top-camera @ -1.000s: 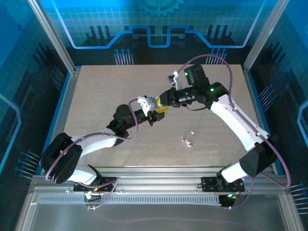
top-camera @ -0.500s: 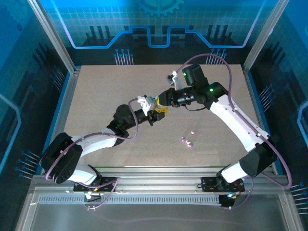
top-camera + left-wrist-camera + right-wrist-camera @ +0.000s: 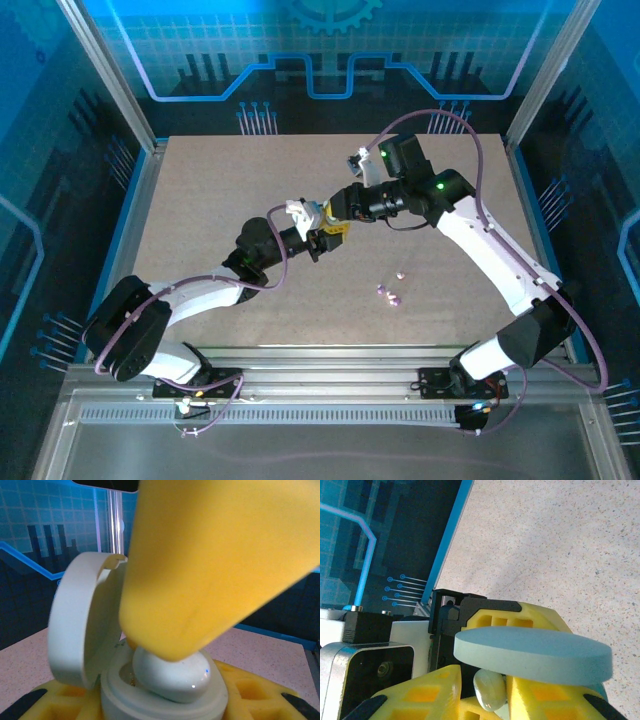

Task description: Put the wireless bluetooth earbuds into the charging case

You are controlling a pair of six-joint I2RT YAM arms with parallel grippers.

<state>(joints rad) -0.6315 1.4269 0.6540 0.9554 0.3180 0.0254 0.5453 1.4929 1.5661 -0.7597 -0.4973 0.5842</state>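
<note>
Over the middle of the desk (image 3: pixel 200 200), the left end effector (image 3: pixel 322 240) and right end effector (image 3: pixel 340 215) meet tip to tip. A few tiny pastel earbuds (image 3: pixel 390 295) lie toward the near right corner.

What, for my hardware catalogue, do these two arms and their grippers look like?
Both the left arm and the right arm have white link shells, black joints and bases, with lilac cables looped along them. The right arm carries green lights. The left gripper and right gripper have black bodies and chunky yellow fingers with square cut-outs.
</note>
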